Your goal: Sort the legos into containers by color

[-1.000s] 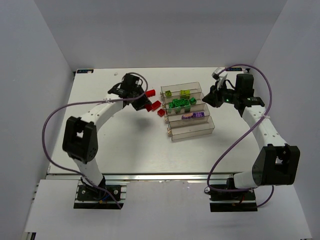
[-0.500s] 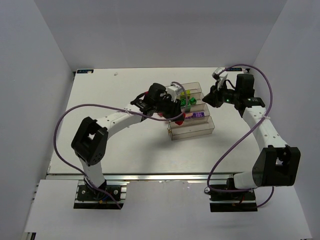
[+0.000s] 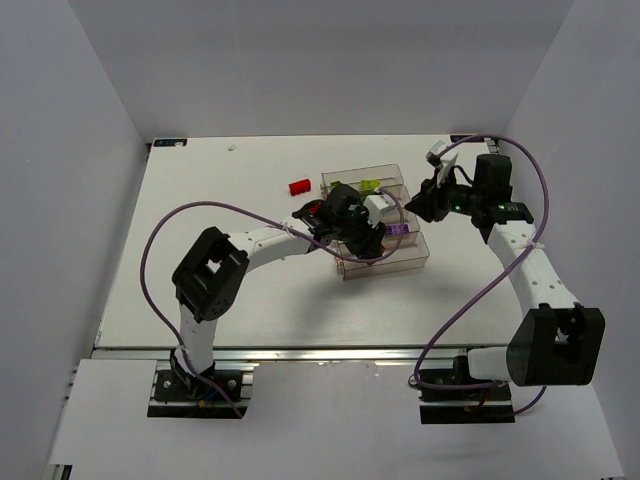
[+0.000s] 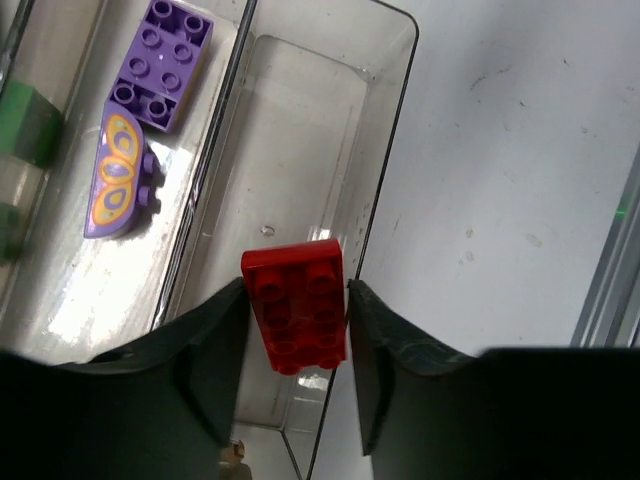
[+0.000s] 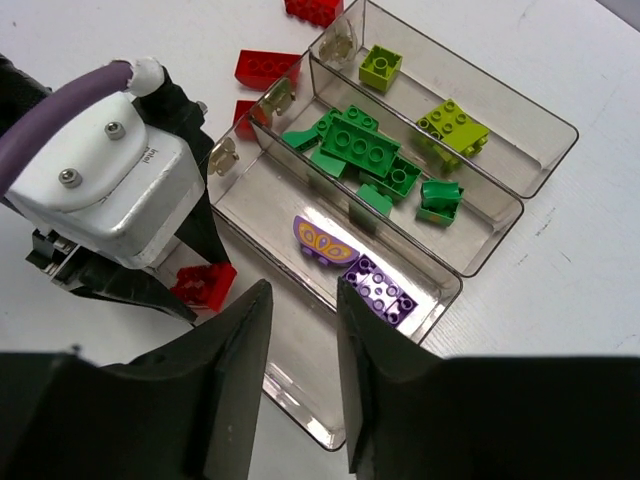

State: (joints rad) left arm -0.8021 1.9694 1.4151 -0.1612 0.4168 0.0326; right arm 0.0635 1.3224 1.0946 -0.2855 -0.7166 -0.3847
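Four clear containers (image 3: 378, 222) stand in a slanted row. The far one holds yellow-green legos (image 5: 452, 122), the one beside it green legos (image 5: 360, 150), the third purple legos (image 4: 160, 62) and a purple butterfly piece (image 4: 118, 175). The nearest container (image 4: 300, 150) has a bare floor. My left gripper (image 4: 297, 290) is shut on a red lego (image 4: 297, 305) just above that container's left half. Seen from the top, the left gripper (image 3: 360, 240) hangs over the near trays. My right gripper (image 5: 300, 290) is open and empty, hovering right of the row.
Loose red legos lie on the white table left of the trays, one apart at the back (image 3: 298, 187) and others near the tray ends (image 5: 265, 68). Purple cables loop off both arms. The enclosure walls close the table in.
The left arm swung right from the loose red legos to over the trays, carrying a red lego. The right gripper's jaws have spread a little; that arm hardly moved.
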